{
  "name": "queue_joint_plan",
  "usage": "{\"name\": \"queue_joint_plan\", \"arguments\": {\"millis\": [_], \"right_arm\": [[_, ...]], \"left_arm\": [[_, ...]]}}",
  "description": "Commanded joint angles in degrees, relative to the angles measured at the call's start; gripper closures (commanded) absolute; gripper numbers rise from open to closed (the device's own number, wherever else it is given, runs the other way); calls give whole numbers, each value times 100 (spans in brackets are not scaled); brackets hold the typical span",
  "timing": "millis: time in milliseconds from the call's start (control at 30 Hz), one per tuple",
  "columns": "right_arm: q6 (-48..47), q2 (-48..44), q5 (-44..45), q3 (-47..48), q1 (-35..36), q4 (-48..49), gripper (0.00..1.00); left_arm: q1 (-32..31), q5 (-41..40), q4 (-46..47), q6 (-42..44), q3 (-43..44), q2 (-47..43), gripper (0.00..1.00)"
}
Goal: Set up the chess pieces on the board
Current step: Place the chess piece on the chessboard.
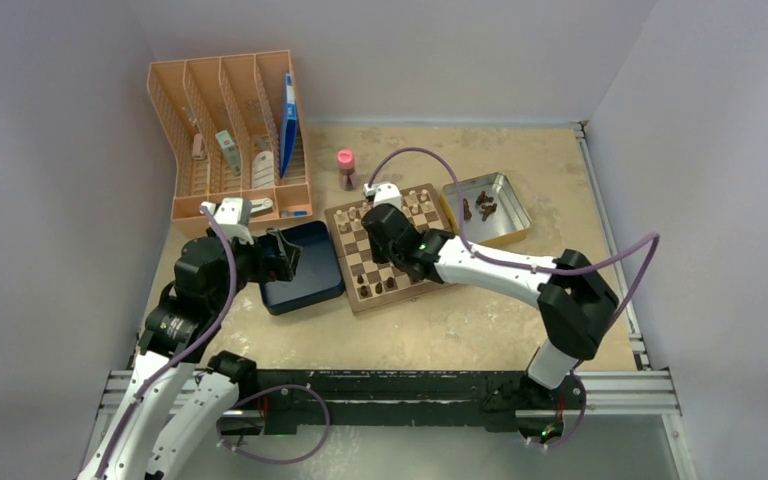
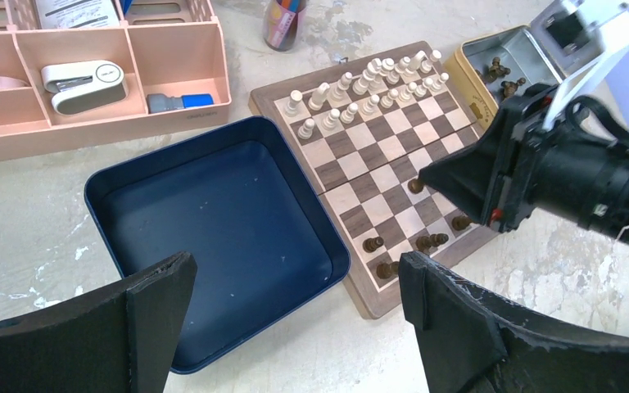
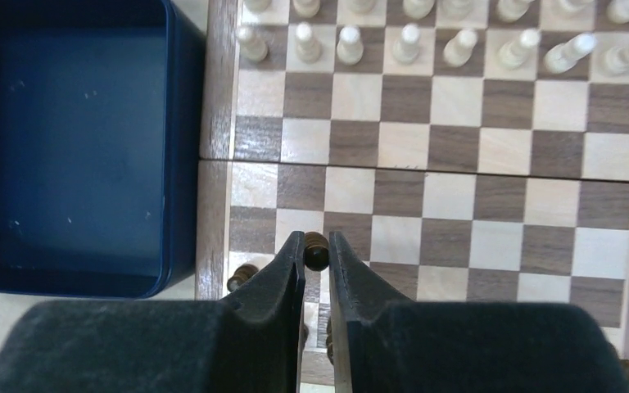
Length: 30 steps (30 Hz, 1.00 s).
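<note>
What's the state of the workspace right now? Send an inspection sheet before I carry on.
Surface: table, beige top, scuffed and stained.
Job's things: board lies flat; a few dark pieces stand on its near rows, more lie in the tin; cream pieces fill the far two rows.
Clutter: blue box beside the board, nothing seen inside; organiser holding a stapler; pink-capped bottle.
Grippers: left gripper open over the blue box, holding nothing; right gripper shut on a dark piece over the board's near rows.
Cables: purple cables loop off both arms; no snag seen.
Surroundings: plain walls; metal rail at the near edge.
</note>
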Motion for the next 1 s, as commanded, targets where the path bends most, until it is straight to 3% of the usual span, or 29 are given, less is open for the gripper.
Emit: {"name": "queue_joint_plan", "arguments": {"millis": [0, 967], "right_arm": [[169, 199, -2, 71, 198, -14, 85], [137, 790, 227, 428, 489, -374, 82]], "left_arm": [[40, -78, 87, -28, 74, -7, 5], [41, -82, 69, -31, 75, 71, 5]]}}
